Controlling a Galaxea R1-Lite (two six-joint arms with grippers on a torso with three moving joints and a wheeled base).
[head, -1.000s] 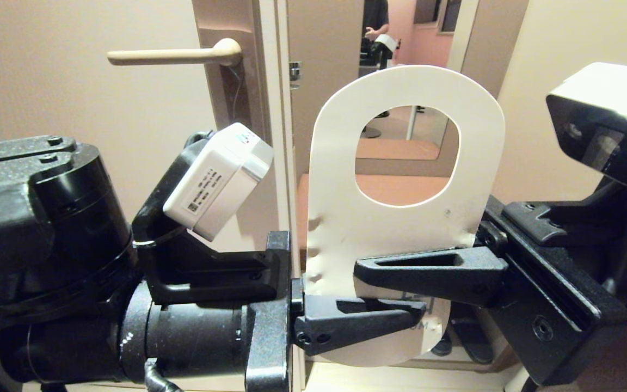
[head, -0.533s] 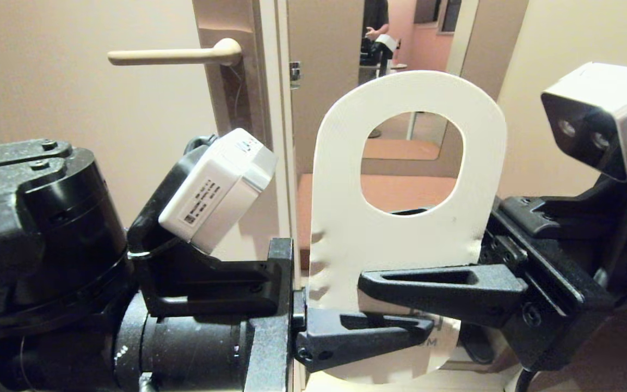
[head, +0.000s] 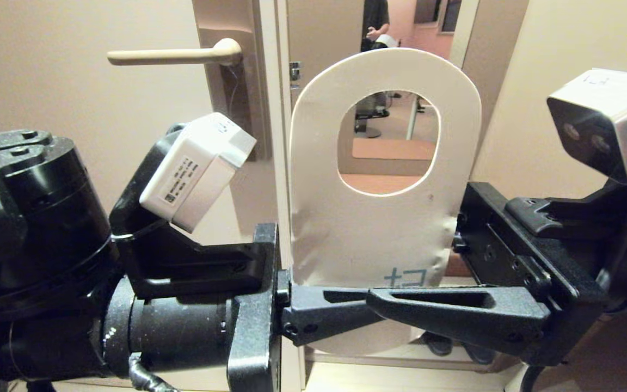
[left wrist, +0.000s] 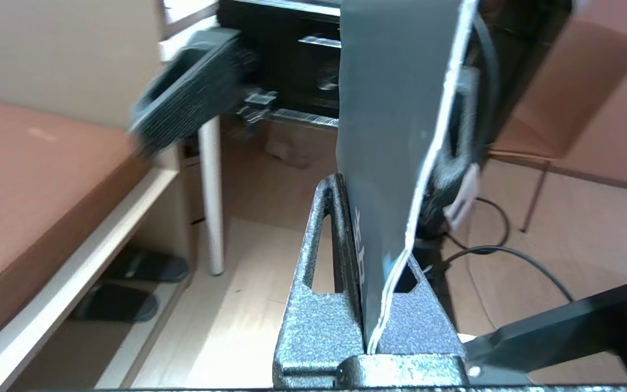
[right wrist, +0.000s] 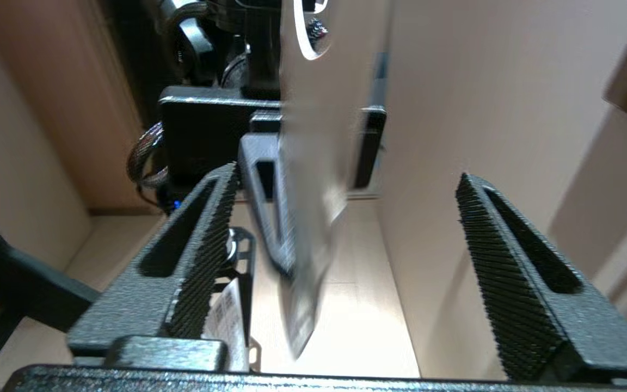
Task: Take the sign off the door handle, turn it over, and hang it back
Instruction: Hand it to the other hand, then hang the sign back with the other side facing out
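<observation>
**Sign pinched by the left gripper, right jaws spread wide around it**

So, starting at the jaws: left gripper (left wrist: 370, 305) clamped tight on the lower edge of the sign (head: 384, 218), both fingers pressed flat against the card, as seen from the left wrist. Dark blue-grey face on one side there, thin white edge on the other. Right gripper (right wrist: 346, 256) spread wide, ribbed pads well apart, card standing edge-on in the gap and touching neither pad. Bit blurry in that shot, so can't say more about the card's surface.

From the head view: sign held upright, rounded top up, white side toward the camera with a scrap of blue lettering just above the fingers. Big oval hole open, a reflected room visible through it. Left finger coming in from the left across the bottom of the card, near finger of the right gripper crossing just in front from the right.

Further out: door handle (head: 174, 54) up and to the left of the sign, well apart from it, lever level and bare, brown backplate (head: 232, 98) behind it. A person (head: 376, 22) partly visible standing far back in the mirror.
</observation>
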